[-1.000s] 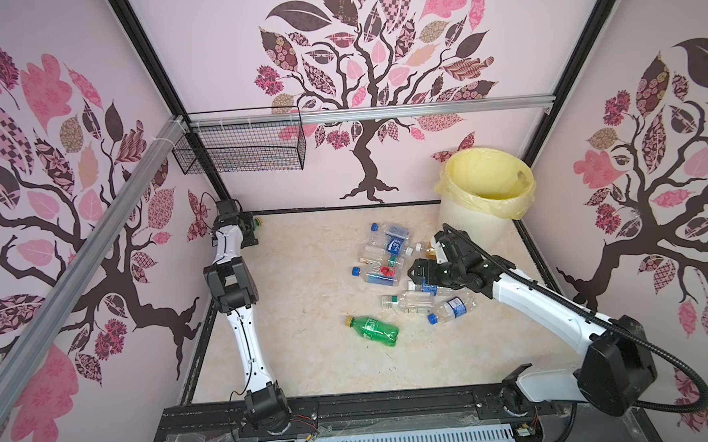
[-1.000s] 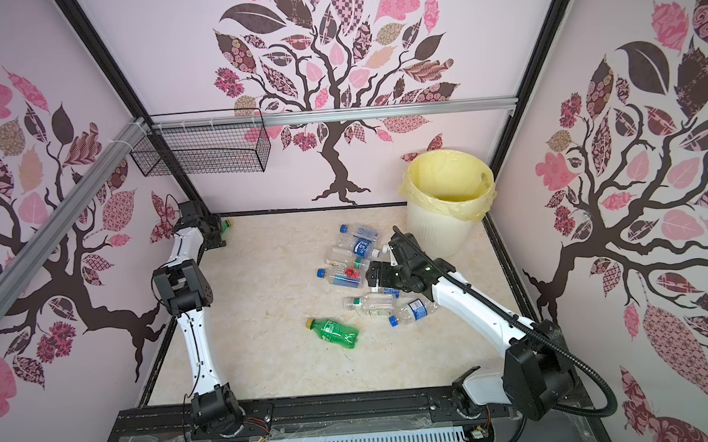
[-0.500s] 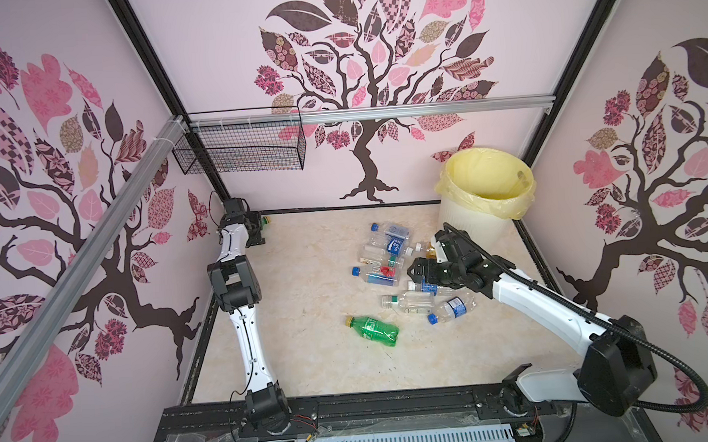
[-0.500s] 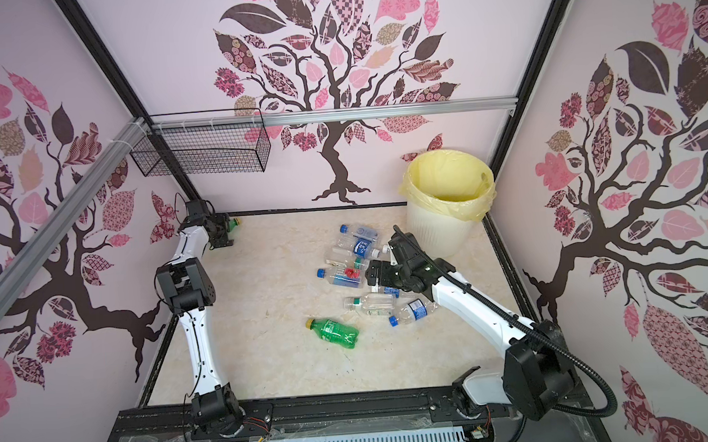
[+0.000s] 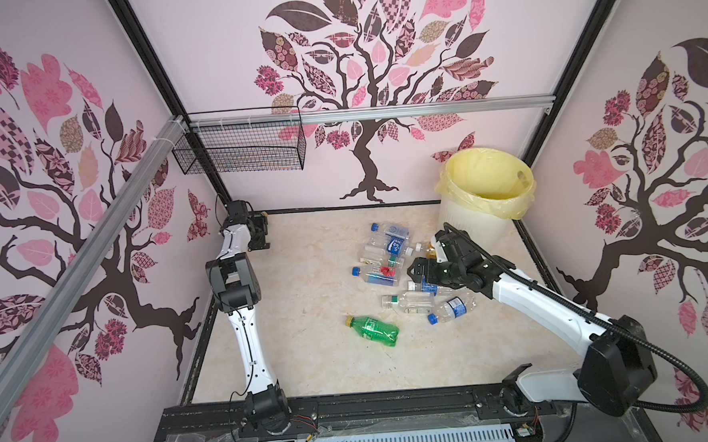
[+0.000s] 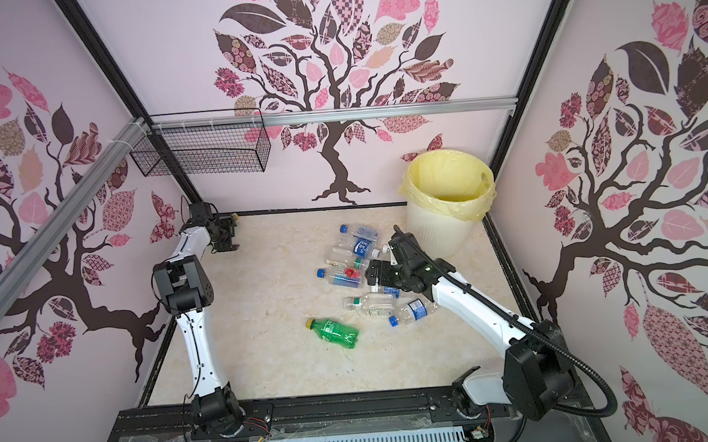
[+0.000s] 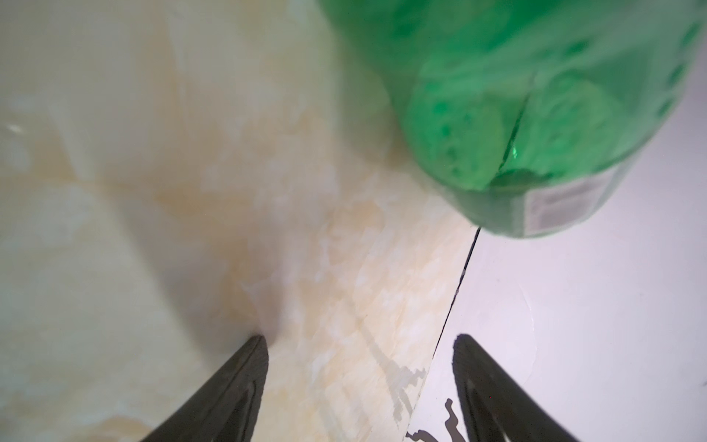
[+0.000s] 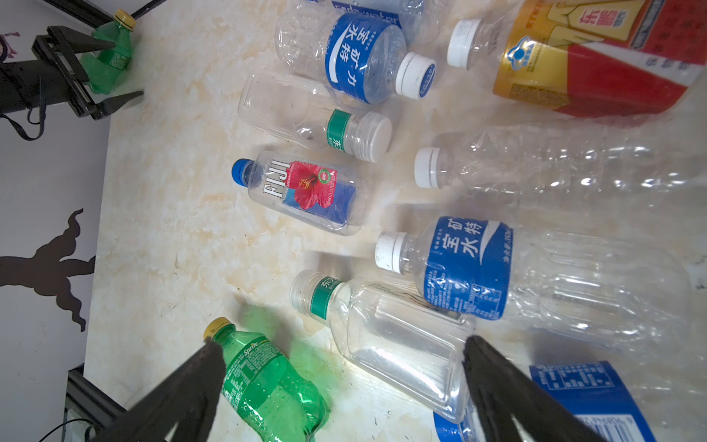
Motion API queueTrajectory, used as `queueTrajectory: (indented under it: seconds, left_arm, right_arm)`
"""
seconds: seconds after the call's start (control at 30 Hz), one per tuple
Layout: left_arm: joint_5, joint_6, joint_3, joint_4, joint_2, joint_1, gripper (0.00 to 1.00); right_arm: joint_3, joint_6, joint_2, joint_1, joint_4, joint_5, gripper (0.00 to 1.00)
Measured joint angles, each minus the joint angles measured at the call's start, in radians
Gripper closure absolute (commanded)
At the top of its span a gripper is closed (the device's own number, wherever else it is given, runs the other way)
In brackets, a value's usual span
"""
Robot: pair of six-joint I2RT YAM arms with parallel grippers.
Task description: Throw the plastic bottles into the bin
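Nearest the front edge of the desk [image 5: 310, 370]: a green bottle [image 5: 372, 331] on its side, yellow cap, waisted body dented and glossy. Just beyond, toward the right edge: a clear squarish bottle [image 5: 408, 302] with a green neck band and a small blue-capped bottle [image 5: 448, 310], both lying flat, thin-walled and crinkled.

Above them, the right gripper [image 8: 342, 346], spread wide, nothing pinched, the clear squarish bottle under the gap. Judged the step in hand: the left gripper's pick of the green bottle at the far left corner. A pick from this heap would be best done by lowering straight across the flat sides of the squarish bottle at mid-body, steering clear of the blue-labelled neighbour touching it, then closing gently. Thin empty plastic, likely to buckle and slip out under a hard squeeze.

Further back, mid-desk: more of the plastic bottles in a loose cluster, among them a Fiji bottle [image 8: 306, 191] with a red flower label and a red-gold labelled bottle [image 8: 597, 57]. Smooth or ribbed, mostly transparent.

At the far right corner: the bin [image 5: 465, 224], white ribbed wall, pale yellow bag folded over the rim, much taller than any bottle; a clear lift needed before release.

At the far left corner: the left gripper [image 7: 359, 340], spread apart, gripping nothing, a second green bottle [image 7: 535, 114] just ahead of the tips by the wall. Worth advancing to straddle its body before closing.
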Motion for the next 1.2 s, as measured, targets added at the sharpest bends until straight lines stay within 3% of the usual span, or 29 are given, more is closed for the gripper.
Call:
queueTrajectory:
  seconds: [0.43, 0.97, 1.2]
  left_arm:
    - [0.015, 0.126, -0.033, -0.046, -0.076, 0.003, 0.18]
    - [0.019, 0.209, 0.067, -0.045, -0.093, 0.072, 0.03]
    - [0.024, 0.235, 0.141, -0.037, -0.088, 0.071, 0.03]
  right_arm:
    - [-0.004, 0.007, -0.002, 0.0, 0.018, -0.011, 0.0]
    - [-0.024, 0.012, -0.007, 0.0, 0.035, -0.012, 0.0]
    - [-0.024, 0.011, -0.011, 0.0, 0.032, -0.012, 0.0]
